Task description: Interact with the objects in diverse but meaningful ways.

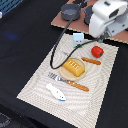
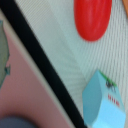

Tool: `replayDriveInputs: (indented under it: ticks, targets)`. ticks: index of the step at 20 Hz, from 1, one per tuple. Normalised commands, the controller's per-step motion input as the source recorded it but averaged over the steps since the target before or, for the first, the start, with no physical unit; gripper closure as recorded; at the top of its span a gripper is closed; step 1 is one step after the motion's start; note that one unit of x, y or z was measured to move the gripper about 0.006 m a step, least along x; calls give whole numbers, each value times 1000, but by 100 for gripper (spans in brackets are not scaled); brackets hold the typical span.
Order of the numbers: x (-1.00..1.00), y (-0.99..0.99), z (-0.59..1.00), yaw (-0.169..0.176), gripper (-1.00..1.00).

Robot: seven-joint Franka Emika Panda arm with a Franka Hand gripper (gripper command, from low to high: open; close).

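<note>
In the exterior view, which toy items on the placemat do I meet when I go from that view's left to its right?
White-and-blue tube-like piece → golden-yellow bread loaf → red tomato. The small white carton overlaps the loaf's span, so I leave it unordered.

Open mat (image 1: 37,82) is found toward the exterior view's left of the bread loaf (image 1: 74,67). The far side is crowded: the carton (image 1: 78,38) and tomato (image 1: 97,51) are set near each other, a black cable (image 1: 60,45) is draped beside them, and grey pots (image 1: 75,11) stand behind
</note>
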Motion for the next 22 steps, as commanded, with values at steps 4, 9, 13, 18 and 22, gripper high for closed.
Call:
replayDriveInputs:
  ticks: [4,9,13,18,22]
  targets:
    - [-926,275,226,48,-100]
    - [-969,51,-75,0,-100]
    - [-990,-81,-293,-44,-100]
    - [-905,-109,-416,-88,-100]
    - [-654,-214,-498,-184,-100]
